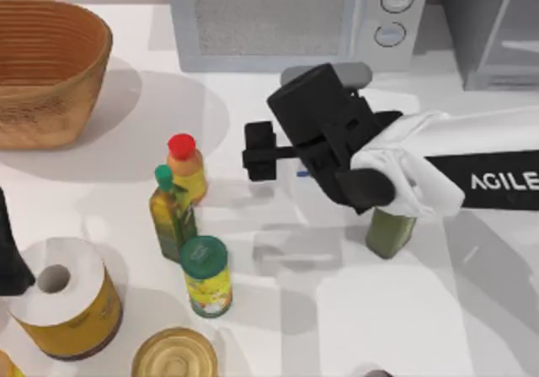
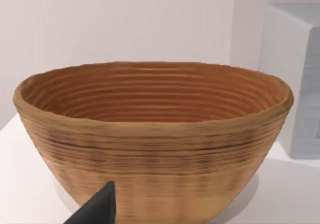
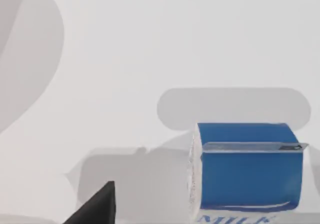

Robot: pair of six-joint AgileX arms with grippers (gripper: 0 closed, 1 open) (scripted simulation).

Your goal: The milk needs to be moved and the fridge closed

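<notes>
The milk (image 3: 245, 169) is a small carton with a blue top and blue lettering on its white face, standing on the white table. In the top view my right arm reaches in from the right, and its black wrist covers most of the carton. My right gripper (image 1: 254, 151) is open just left of the carton and holds nothing; one dark fingertip (image 3: 97, 209) shows in the right wrist view, apart from the milk. The grey fridge (image 1: 497, 32) stands at the back right corner. My left arm (image 1: 8, 246) is parked at the left edge, its fingertip (image 2: 97, 209) facing the basket.
A light grey microwave (image 1: 295, 19) stands at the back centre and a woven basket (image 1: 42, 70) at the back left. A red-capped bottle (image 1: 185, 167), a green-capped bottle (image 1: 171, 213), a green-lidded yellow can (image 1: 206, 276), a paper roll (image 1: 63, 297) and a tin (image 1: 174, 356) crowd the front left. A green bottle (image 1: 390, 230) stands under my right arm.
</notes>
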